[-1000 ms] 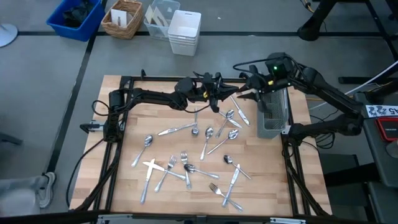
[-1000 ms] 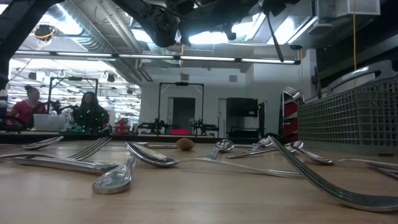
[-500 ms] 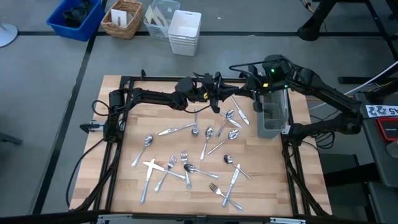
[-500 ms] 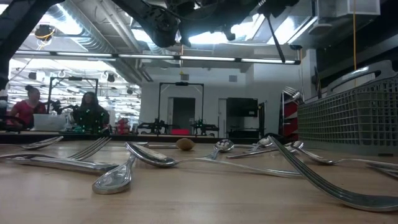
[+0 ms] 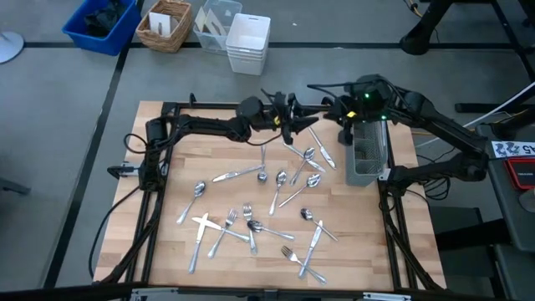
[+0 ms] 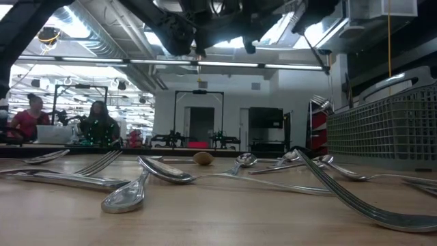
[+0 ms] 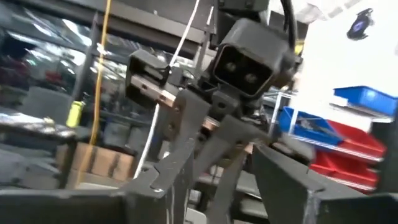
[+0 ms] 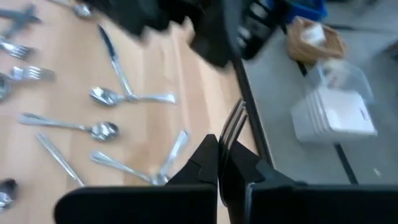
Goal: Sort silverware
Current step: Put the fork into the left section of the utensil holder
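- The right gripper (image 8: 219,163) is clamped on a slim shiny silver metal fork (image 8: 232,127), held in the air at the far right of the table, just beside the dark wire-mesh cutlery caddy (image 5: 368,155).
- The grip looks to be near one end only, so the fork could swing or slip and fall outside the caddy.
- The left gripper (image 5: 294,125) has its fingers apart and holds nothing; it sits close to the right one, so the 2 arms might knock together.
- The remaining silver forks, spoons and knives (image 5: 276,188) lie scattered over the pale wooden table (image 5: 175,180).
- From above, the held fork is lost against the dark arms, and I can't tell which caddy compartment lies under it.
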Robot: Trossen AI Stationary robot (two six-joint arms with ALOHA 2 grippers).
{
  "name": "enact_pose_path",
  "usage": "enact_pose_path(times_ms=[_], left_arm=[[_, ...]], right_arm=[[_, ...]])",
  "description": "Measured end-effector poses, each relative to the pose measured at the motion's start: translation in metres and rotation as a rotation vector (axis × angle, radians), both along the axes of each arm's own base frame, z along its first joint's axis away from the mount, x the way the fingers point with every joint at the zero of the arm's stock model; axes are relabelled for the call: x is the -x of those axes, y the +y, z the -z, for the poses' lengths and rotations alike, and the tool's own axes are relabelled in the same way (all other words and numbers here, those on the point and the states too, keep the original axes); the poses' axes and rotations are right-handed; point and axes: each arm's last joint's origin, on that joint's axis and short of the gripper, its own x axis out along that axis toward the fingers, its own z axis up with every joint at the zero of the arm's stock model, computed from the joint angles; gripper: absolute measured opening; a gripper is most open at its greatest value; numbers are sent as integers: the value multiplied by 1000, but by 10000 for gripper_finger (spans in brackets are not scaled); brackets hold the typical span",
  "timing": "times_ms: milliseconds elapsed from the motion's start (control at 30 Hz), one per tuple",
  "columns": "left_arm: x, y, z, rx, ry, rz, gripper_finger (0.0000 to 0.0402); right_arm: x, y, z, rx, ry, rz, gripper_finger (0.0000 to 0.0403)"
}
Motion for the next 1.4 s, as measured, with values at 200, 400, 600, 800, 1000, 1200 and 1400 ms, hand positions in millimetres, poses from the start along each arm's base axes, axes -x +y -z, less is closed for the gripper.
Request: enact_pose_path(times_ms=[200,400,600,800,1000,1200,1400], left_arm=[[7,21,5,77,87,136,164],[6,22,17,57,197,175,164],[-1,9,28,-1,290,181,164],[-5,-2,33,-18,334,200,164],[-7,-8,38,-28,375,211,164],[-7,-8,41,-34,398,208,164],[-7,-8,41,-39,400,208,164]], right_arm=[[18,4,-5,75,47,100,7],[40,-12,-11,101,31,316,4],[64,-43,-8,52,-22,551,4],[70,-77,25,13,-135,601,5],[76,-101,55,64,-207,677,4],[86,-111,86,26,-209,761,4],[88,-110,109,-22,-156,774,7]])
